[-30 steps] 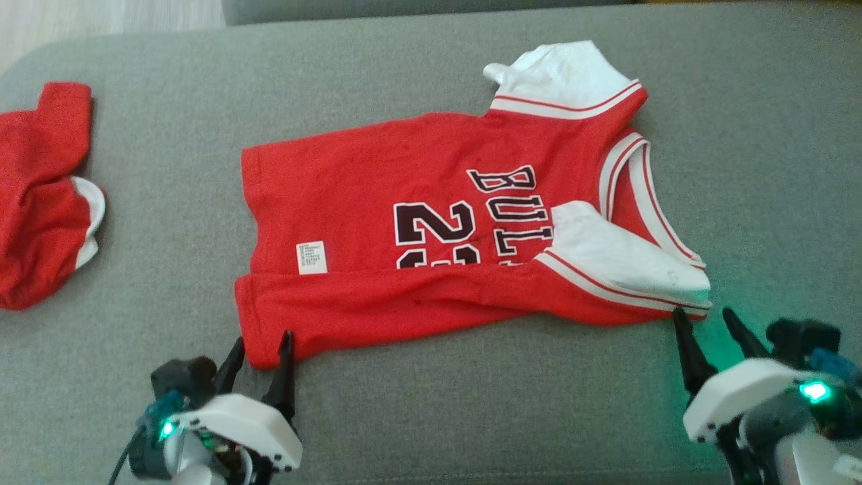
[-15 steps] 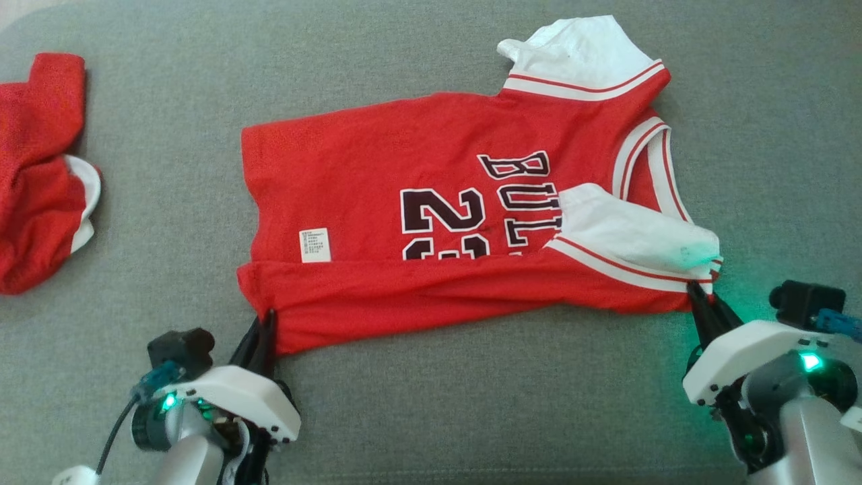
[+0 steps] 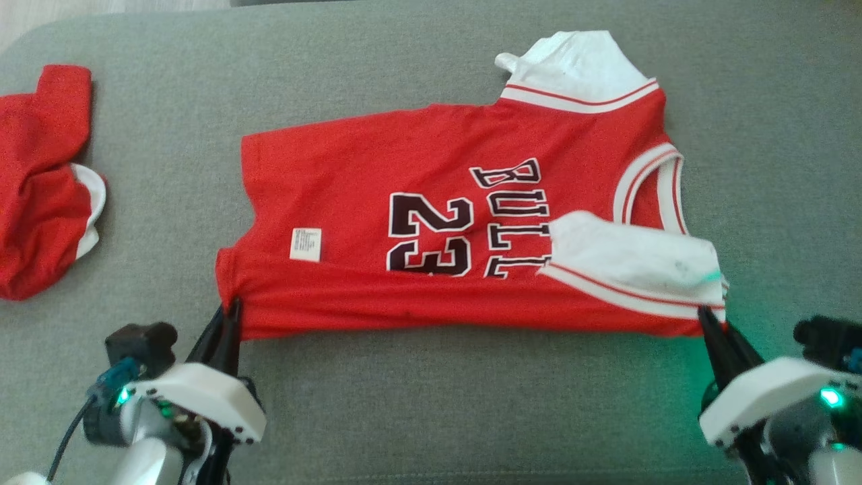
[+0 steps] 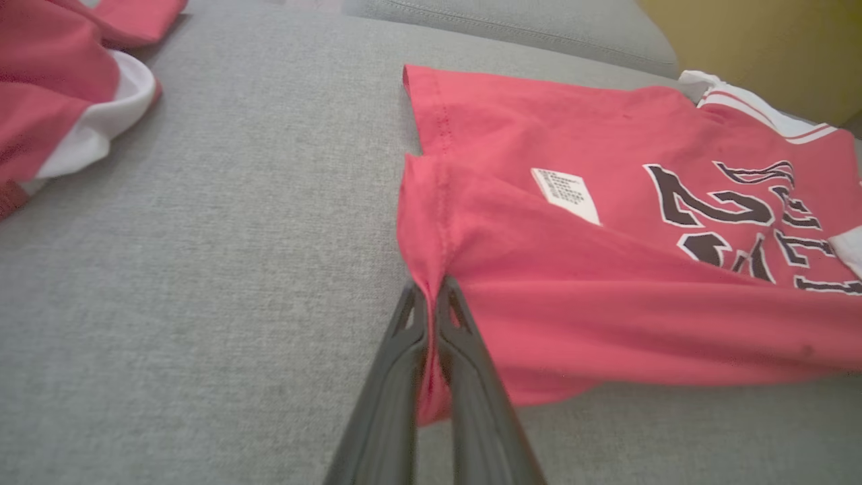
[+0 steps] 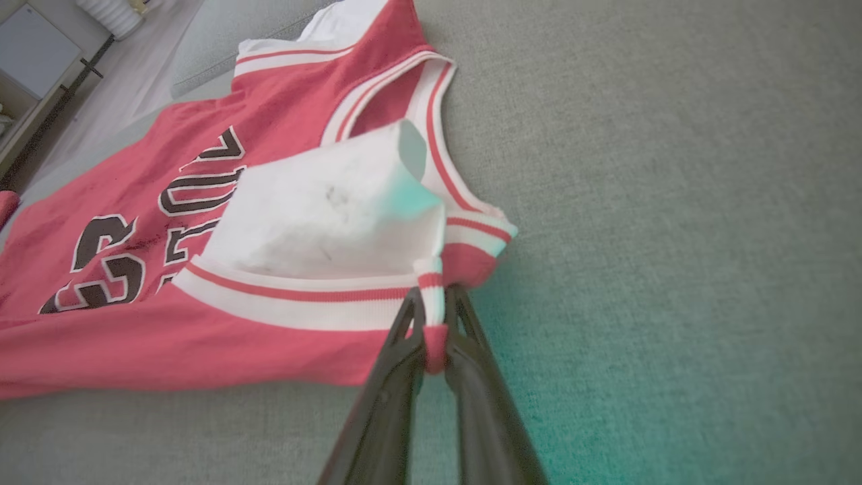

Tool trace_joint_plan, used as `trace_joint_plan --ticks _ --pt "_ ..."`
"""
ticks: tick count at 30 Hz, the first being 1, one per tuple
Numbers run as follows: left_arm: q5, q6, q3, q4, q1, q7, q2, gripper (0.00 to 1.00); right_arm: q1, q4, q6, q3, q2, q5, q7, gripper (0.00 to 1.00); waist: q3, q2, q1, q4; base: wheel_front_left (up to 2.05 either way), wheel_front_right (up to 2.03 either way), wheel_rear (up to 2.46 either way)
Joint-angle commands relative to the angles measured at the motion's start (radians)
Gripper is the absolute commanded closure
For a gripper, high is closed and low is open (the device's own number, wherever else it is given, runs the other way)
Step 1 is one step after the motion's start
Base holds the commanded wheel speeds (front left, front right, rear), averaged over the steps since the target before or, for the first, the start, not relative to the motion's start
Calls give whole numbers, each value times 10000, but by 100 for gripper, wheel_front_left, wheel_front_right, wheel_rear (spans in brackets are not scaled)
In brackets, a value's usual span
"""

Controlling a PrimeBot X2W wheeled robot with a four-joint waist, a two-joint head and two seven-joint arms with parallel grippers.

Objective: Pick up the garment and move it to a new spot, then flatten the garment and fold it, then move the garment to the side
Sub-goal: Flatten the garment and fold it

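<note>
L fingers (image 3: 219,333) & R fingers (image 3: 720,340) pinch jersey (image 3: 377,155) near corners.

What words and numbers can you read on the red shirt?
"23": big dark number on the front of the red jersey.
"BULL": dark outlined letters beside the number; anything after them is hidden under the folded white sleeve.
White tag near the hem: it has printing, but it is too small to read.

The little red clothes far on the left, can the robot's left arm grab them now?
Probably not yet. The left gripper is shut on the jersey, so its fingers are busy. The grey cushion between it and the red clothes looks free, so after letting go, maybe.
</note>
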Motion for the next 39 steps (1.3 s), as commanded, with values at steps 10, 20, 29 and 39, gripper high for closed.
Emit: trace_joint_plan --ticks 10,20,29,39 --pt "-77 365 452 -952 596 724 533 0 735 -985 65 344 -54 229 31 0 -231 0 0 -173 0 0 0" --pt "8 712 511 -1118 869 -222 110 0 69 -1494 65 1066 -303 -1074 -2090 0 -641 0 0 -114 0 0 0" --pt "954 1468 492 -2188 965 -1551 -97 0 -162 -2110 65 1777 -771 -1888 -3782 0 -1250 0 0 -184 0 0 0" --pt "1233 1588 233 -2550 991 -1230 98 0 14 -2278 65 1939 -665 -1907 -3740 0 -1342 0 0 -219 0 0 0"
